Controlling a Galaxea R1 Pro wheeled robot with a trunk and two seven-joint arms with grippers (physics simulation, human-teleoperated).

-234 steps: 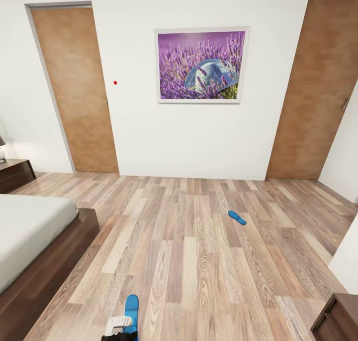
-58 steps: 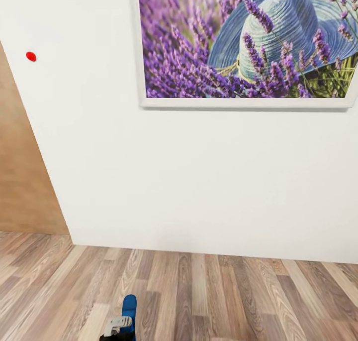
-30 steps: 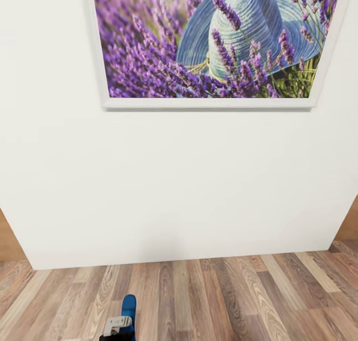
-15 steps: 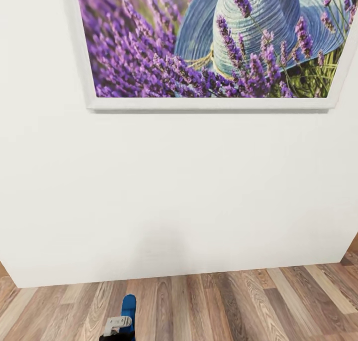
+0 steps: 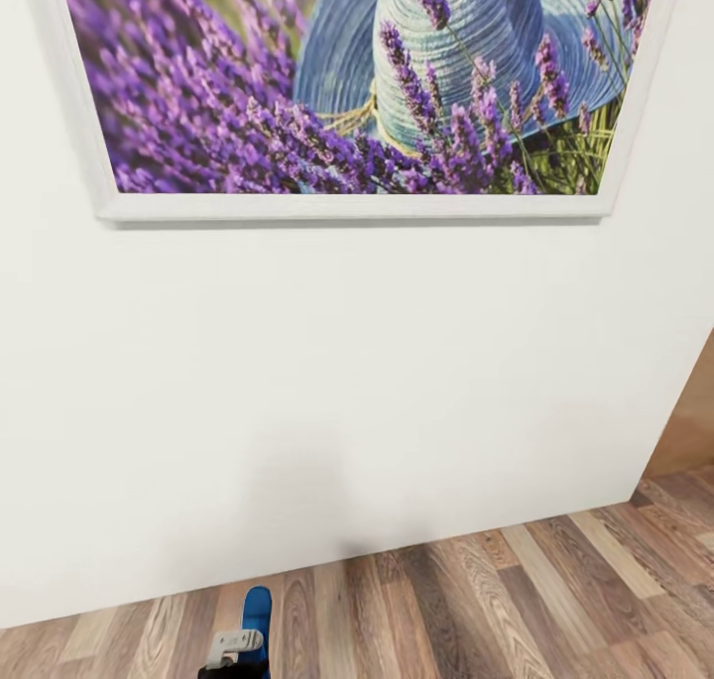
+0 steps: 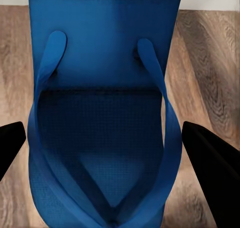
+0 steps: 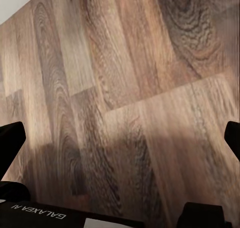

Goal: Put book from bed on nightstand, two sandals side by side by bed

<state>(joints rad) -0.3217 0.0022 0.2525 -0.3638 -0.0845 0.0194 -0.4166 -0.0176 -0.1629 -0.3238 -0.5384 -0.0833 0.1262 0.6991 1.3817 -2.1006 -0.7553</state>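
A bright blue sandal (image 5: 259, 608) sticks out forward from my left gripper (image 5: 238, 649) at the bottom edge of the head view, held above the wood floor. In the left wrist view the sandal (image 6: 100, 113) lies strap side up between the two black fingers (image 6: 212, 163), and my left gripper (image 6: 107, 148) is shut on it. My right gripper (image 7: 120, 138) hangs open over bare floor planks with nothing between its fingers. The book, the bed, the nightstand and the other sandal are out of view.
A white wall (image 5: 357, 382) stands close ahead, with a white-framed picture of lavender and a blue hat (image 5: 347, 84) on it. A strip of wood-plank floor (image 5: 516, 610) runs along its foot. A brown door's edge (image 5: 694, 411) shows at the right.
The whole view has shifted: the wall is closer, the picture sits further left, and the door's edge has come in at the right. The sandal stays in my left gripper.
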